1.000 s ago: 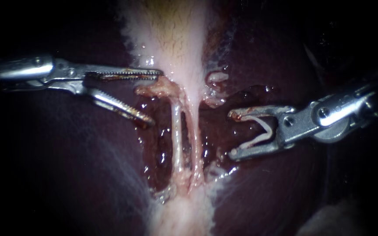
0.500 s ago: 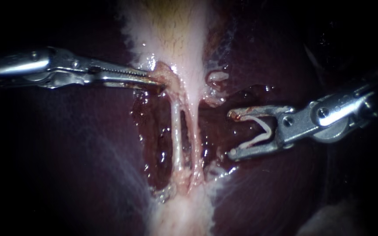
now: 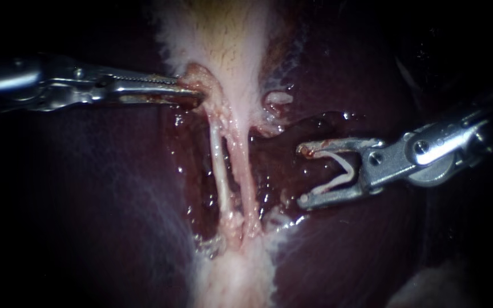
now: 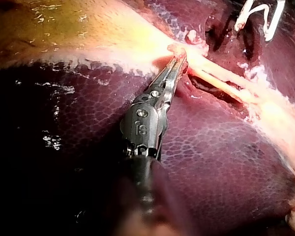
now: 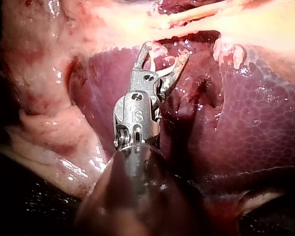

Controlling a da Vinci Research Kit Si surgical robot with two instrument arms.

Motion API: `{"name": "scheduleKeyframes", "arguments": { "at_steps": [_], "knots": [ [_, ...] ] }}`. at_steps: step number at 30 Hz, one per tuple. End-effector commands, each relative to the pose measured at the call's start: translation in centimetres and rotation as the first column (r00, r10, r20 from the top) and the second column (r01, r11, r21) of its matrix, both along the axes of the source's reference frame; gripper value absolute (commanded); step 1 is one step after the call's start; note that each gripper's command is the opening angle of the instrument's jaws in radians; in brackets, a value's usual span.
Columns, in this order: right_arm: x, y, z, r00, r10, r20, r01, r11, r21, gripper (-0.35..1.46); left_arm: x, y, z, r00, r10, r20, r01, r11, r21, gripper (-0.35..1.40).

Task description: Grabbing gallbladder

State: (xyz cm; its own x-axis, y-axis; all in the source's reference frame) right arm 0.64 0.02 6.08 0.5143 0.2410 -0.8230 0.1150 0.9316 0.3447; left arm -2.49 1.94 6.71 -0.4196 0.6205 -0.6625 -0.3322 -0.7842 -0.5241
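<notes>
Since a second ago the left instrument [image 3: 192, 91] has gone from wide-open jaws just beside the pale tissue to jaws pressed together on it. It has also drawn that tissue toward its own side. Its jaws now grip a pink, ragged fold at the narrow lower end of the gallbladder [image 3: 229, 40], one jaw on each side of the fold. The left wrist view shows the same bite, with the fold bunched at the tip of the instrument.

The gallbladder is the pale, whitish-yellow band running down the middle of the endoscope view, with dark liver [image 3: 98, 199] on both sides. From the gripped fold two tubes [image 3: 219, 165] run down to more pale tissue. They lie taut and side by side, and they now slant where earlier they hung nearly straight. The thinner, whiter one is nearer the left instrument. A wet, dark-red hollow lies under them.

Across the hollow, well apart from the tubes, the right instrument [image 3: 302, 174] hovers over the liver and has not shifted. Its jaws stand wide around a white V-shaped clip [image 3: 340, 171], whose two ends touch the jaw tips.
</notes>
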Motion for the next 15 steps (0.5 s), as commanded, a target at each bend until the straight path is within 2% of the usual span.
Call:
{"name": "scheduleKeyframes", "arguments": {
  "at_steps": [1,8,15],
  "knots": [
    [0.0,0.0,0.0,1.0,0.0,0.0,0.0,1.0,0.0,0.5,0.02,0.01,-0.09,1.0,0.001,0.004,-0.001,1.0,0.002,-0.35],
    [0.0,0.01,0.01,1.0,0.0,0.0,0.0,1.0,0.0,0.5,0.07,-0.01,-0.49,0.9999,-0.014,0.011,0.013,1.0,0.01,-0.35],
    [0.0,0.01,0.01,1.0,0.0,0.0,0.0,1.0,0.0,0.5,0.06,-0.03,-0.52,0.9998,-0.017,0.008,0.017,1.0,0.01,-0.35]
  ]
}}
